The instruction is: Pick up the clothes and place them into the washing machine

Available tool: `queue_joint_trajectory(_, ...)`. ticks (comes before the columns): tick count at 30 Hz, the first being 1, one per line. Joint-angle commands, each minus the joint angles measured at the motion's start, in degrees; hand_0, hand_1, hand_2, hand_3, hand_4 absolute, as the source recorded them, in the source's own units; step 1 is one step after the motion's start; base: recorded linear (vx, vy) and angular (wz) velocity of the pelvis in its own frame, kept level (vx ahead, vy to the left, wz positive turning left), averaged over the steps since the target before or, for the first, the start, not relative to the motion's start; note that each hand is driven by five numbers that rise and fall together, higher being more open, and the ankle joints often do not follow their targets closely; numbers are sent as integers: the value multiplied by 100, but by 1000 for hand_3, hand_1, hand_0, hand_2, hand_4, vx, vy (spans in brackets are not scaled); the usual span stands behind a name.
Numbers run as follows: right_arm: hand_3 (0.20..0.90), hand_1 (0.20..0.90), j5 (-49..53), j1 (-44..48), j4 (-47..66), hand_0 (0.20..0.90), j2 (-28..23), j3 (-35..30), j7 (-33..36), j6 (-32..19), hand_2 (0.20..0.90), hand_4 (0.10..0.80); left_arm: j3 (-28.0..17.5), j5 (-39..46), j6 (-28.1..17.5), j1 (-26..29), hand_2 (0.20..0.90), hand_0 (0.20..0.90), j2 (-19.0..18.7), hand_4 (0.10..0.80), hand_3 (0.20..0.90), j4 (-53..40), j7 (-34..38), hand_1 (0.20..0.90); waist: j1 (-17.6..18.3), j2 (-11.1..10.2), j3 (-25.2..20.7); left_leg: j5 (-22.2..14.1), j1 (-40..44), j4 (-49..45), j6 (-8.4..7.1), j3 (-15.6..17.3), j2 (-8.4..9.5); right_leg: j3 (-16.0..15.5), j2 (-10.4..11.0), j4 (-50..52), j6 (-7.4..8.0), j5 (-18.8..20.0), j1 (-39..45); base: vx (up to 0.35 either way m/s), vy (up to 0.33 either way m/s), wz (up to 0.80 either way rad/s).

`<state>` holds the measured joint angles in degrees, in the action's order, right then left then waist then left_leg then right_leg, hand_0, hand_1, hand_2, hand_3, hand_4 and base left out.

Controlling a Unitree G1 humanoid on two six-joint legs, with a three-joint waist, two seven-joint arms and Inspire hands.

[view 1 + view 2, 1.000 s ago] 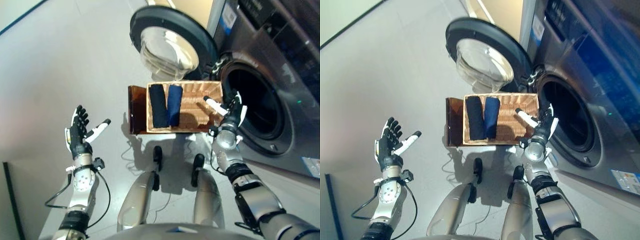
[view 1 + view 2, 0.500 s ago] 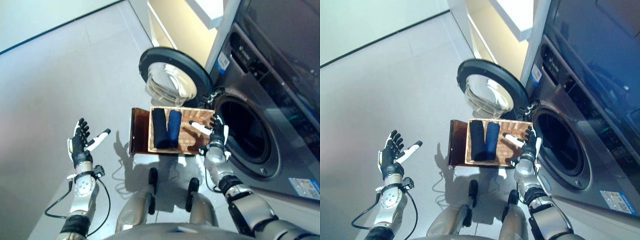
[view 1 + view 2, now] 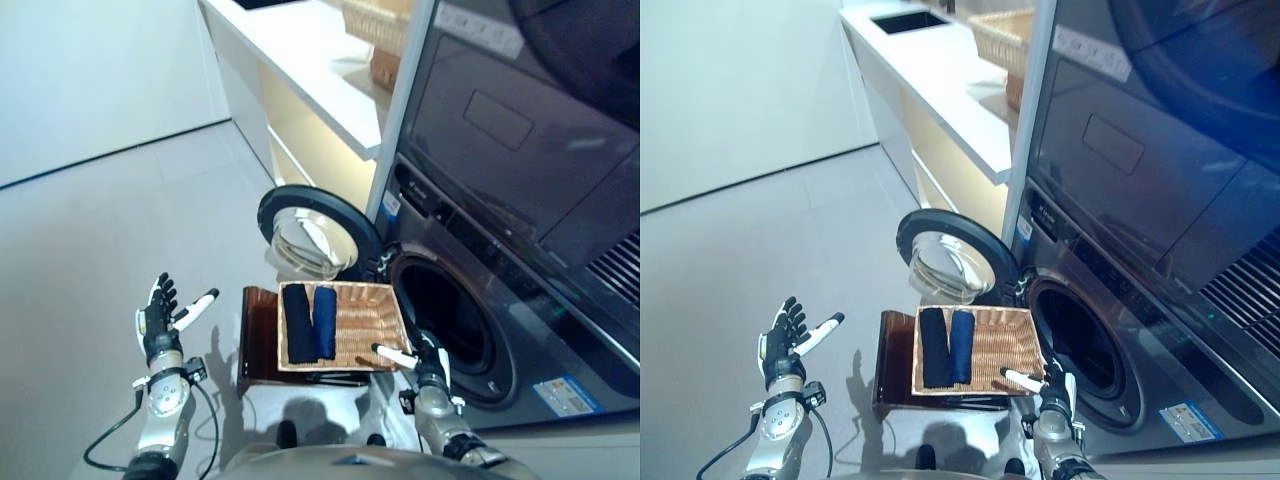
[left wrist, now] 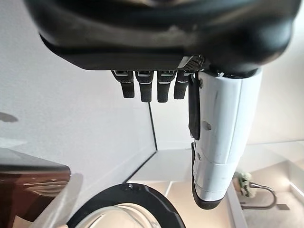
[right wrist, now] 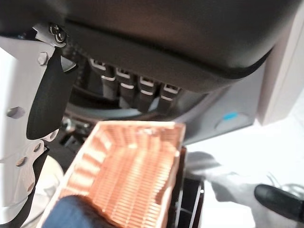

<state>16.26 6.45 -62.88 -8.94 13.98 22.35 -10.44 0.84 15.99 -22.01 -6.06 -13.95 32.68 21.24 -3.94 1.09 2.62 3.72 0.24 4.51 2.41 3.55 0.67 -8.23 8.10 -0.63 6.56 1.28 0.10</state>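
Two rolled dark clothes, one black (image 3: 297, 322) and one navy (image 3: 324, 321), lie side by side in the left half of a wicker basket (image 3: 372, 318) on a brown stand (image 3: 258, 338). Just beyond it the washing machine (image 3: 470, 300) shows its dark drum opening (image 3: 437, 316), its round door (image 3: 315, 235) swung open to the left. My right hand (image 3: 428, 368) is open and empty at the basket's near right corner; in its wrist view the basket (image 5: 128, 178) lies past straight fingers (image 5: 137, 89). Far to the left my left hand (image 3: 157, 322) is open over the floor, holding nothing.
A white counter (image 3: 300, 60) with another wicker basket (image 3: 378, 14) runs behind the machine's left side. A second appliance (image 3: 520, 110) is stacked above the washer. Grey floor (image 3: 90, 230) spreads to the left.
The whole picture has pulled back and upward, so the camera has risen; counter and upper appliance now show. Both hands stay open and the right one has moved back from the basket's right side to its near right corner.
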Motion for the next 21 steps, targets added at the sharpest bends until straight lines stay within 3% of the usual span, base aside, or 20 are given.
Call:
queue_joint_trajectory(1,900,900,-384,327,-110,900,-42,208,-63,-207,900,800,-99,-184,-325,208,900,900,-252,800,900,83,20,900,-139,-163,-533,-434,4,-214,-364,-8,19,-52,233,149,43,36,-120,45,-66,10)
queue_joint_trajectory(4,900,900,-449,326,-158,900,-62,215,-30,-207,900,800,-126,-141,-260,127,900,900,-245,800,900,195,-52,900,-135,-176,-546,-449,19,-347,-435,-66,-87,-67,159,164,-14,-84,-1,16,-119,6)
queue_joint_trajectory(7,900,900,-448,345,-36,900,-85,276,-20,-222,900,800,-36,-146,-171,111,900,900,-288,800,900,363,-153,900,-104,-238,-416,-551,-222,-1215,-484,-46,-155,-13,76,261,-156,-200,66,-73,-147,7)
queue_joint_trajectory(9,900,900,-406,360,113,900,-121,332,-16,-243,900,800,49,-64,-141,163,900,900,-326,800,900,381,-260,900,-118,-289,-167,-28,-1008,-2614,-621,-104,-226,-3,-1,359,-373,-261,108,-196,-135,12)
queue_joint_trajectory(10,900,900,-378,392,123,900,-136,374,12,-271,900,800,104,-70,-154,238,900,900,-327,800,900,382,-260,900,-191,-290,-29,287,-1315,-3029,-673,-302,-110,19,-9,402,-448,-234,60,-186,-46,37)
queue_joint_trajectory(11,900,900,-360,410,141,900,-154,378,20,-292,900,800,112,-56,-170,282,900,900,-316,800,900,447,-245,900,-218,-311,19,352,-1532,-3120,-690,-417,-21,58,1,394,-448,-221,15,-93,12,34)
queue_joint_trajectory(13,900,900,-313,424,213,900,-164,356,56,-327,900,800,97,7,-177,264,900,900,-267,800,900,453,-194,900,-220,-330,-70,161,-1592,-2272,-650,-379,-266,127,40,380,-337,-288,-3,135,115,-15)
queue_joint_trajectory(15,900,900,-303,468,208,900,-220,332,78,-303,900,800,130,36,-183,264,900,900,-221,800,900,421,-150,900,-275,-188,-142,442,-1434,-922,-700,-412,-558,248,-27,331,-215,-386,97,259,203,-27)
queue_joint_trajectory(17,900,900,-315,507,330,900,-349,301,102,-254,900,800,250,69,-201,321,900,900,-175,800,900,467,-72,900,-255,-104,-229,477,-1311,-360,-730,-394,-623,277,17,246,-105,-468,242,191,188,5)
queue_joint_trajectory(18,900,900,-317,504,367,900,-347,285,129,-253,900,800,301,69,-191,311,900,900,-175,800,900,389,-31,900,-245,-80,-266,440,-1217,-327,-698,-536,-580,310,47,273,-92,-497,249,203,257,-7)
queue_joint_trajectory(19,900,900,-196,536,290,900,-307,148,135,-270,900,800,365,11,-170,484,900,900,-261,800,900,404,20,900,-204,-127,-323,328,-1199,-538,-670,-416,-486,284,224,405,-36,-519,271,154,209,-17)
queue_joint_trajectory(20,900,900,-196,536,288,900,-305,146,135,-271,900,800,366,10,-169,485,900,900,-263,800,900,403,21,900,-209,-133,-322,319,-1201,-550,-667,-410,-481,290,231,413,-33,-525,268,255,265,-35)
queue_joint_trajectory(21,900,900,-217,597,310,900,-280,149,99,-262,900,800,352,-141,-140,500,900,900,-366,800,900,336,55,900,-274,-223,-355,-33,-1084,-732,-441,-352,-306,408,409,977,26,-477,139,141,128,-35)
